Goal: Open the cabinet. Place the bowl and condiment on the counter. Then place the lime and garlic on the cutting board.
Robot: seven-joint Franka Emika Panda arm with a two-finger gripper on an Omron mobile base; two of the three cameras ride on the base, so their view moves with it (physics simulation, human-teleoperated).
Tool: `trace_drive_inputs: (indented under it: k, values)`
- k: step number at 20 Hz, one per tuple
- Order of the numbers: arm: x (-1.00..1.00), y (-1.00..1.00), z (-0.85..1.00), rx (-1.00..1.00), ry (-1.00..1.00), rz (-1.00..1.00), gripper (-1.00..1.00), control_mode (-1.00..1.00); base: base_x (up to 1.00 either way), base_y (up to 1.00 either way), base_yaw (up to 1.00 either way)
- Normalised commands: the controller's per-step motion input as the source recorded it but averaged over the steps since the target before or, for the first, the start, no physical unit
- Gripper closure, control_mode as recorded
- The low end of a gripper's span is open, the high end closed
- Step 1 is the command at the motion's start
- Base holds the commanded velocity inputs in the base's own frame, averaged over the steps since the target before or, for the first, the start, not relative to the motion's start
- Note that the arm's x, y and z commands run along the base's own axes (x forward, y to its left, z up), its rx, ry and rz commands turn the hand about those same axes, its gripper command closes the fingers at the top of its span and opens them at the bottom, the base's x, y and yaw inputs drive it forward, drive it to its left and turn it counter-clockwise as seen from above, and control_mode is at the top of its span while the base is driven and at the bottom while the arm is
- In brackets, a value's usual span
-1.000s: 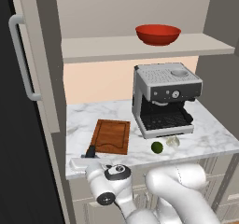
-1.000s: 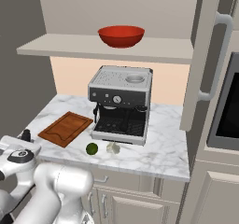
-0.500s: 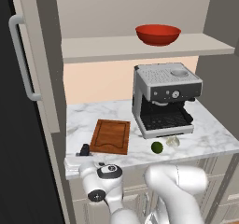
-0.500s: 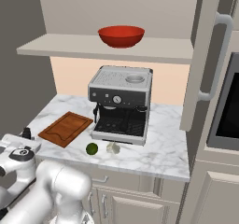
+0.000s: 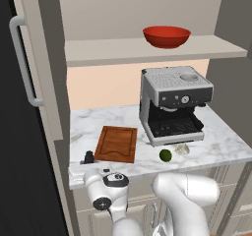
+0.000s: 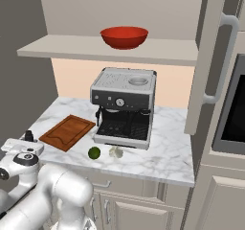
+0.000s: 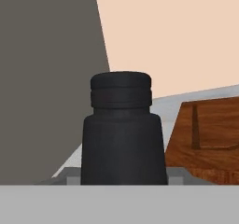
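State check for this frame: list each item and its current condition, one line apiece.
cabinet: door open
bowl: upright on the inner shelf
condiment: upright in the gripper, beside the cutting board
lime: on counter, off board
garlic: on counter, off board

Red bowl (image 5: pixel 167 36), black shaker (image 7: pixel 122 134), reddish-brown wooden board (image 5: pixel 116 143), dark-green lime (image 5: pixel 165 155), off-white garlic (image 5: pixel 182 149), white grey-veined marble counter (image 5: pixel 226 141), silver-and-black coffee machine (image 5: pixel 172 104).
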Motion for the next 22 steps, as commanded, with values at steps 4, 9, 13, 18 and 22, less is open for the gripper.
trace_drive_inputs:
  k: [4,9,13,18,22]
  values:
    - [-0.08,0.20,-0.50,-0.05,0.00,0.00,1.00,-1.00,0.00,0.00,0.00]
    - [-0.19,0.17,-0.33,-0.03,0.00,-0.01,-1.00,-1.00,0.00,0.00,0.00]
    - [-0.64,0.00,0.00,0.00,0.00,-0.05,-1.00,-1.00,0.00,0.00,0.00]
    - [-0.61,0.11,0.06,0.01,0.00,-0.01,-1.00,-1.00,0.00,0.00,0.00]
    - [-0.38,0.21,0.22,0.00,0.00,0.00,-1.00,-1.00,0.00,0.00,0.00]
